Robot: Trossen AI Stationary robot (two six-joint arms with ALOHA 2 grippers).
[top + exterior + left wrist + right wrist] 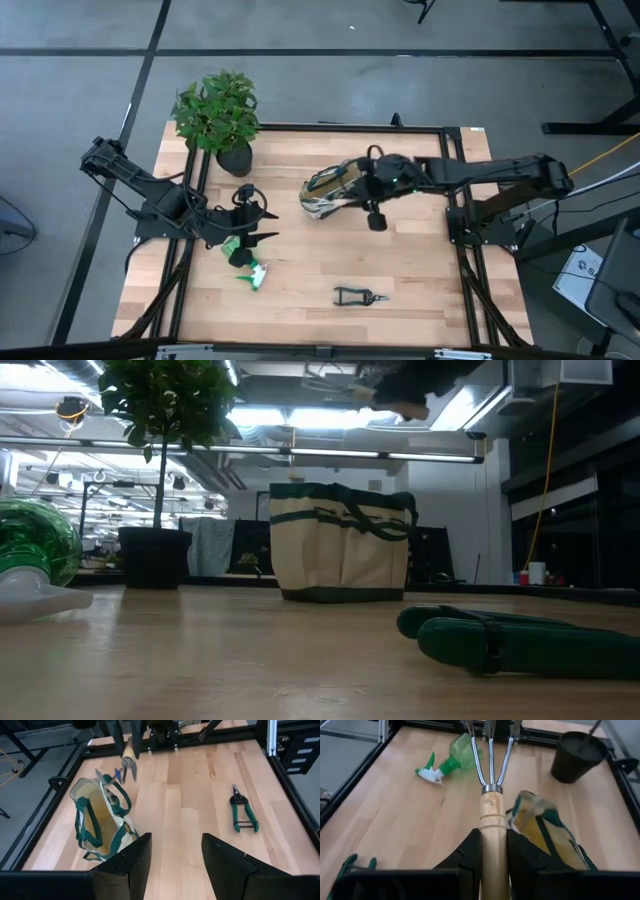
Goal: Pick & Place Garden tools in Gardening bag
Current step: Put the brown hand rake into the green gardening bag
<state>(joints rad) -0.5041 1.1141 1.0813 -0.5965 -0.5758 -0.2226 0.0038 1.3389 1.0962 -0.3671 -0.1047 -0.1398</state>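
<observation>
The cream gardening bag with dark green trim (330, 190) stands on its base mid-table, also in the low view (340, 540). My right gripper (365, 185) is above its right side, shut on the wooden-handled rake (491, 795), whose metal tines (490, 750) reach ahead over the table. The rake also shows in the left wrist view (129, 755). The green-handled pruning shears (358, 296) lie flat near the front edge. A green spray bottle (247, 265) lies on its side. My left gripper (258, 225) is open and empty high above the table. My right gripper pinches the rake's wooden handle (492, 827) between its two fingers, behind the metal collar. The handle runs along the fingers, with the tines pointing ahead toward the table's left. The rake is lifted clear of the table, slanting down beside the bag's open top.
A leafy plant in a black pot (222, 120) stands at the far left corner. Black frame rails (455, 215) run along the table's sides. Bare wood lies between the bag and the shears.
</observation>
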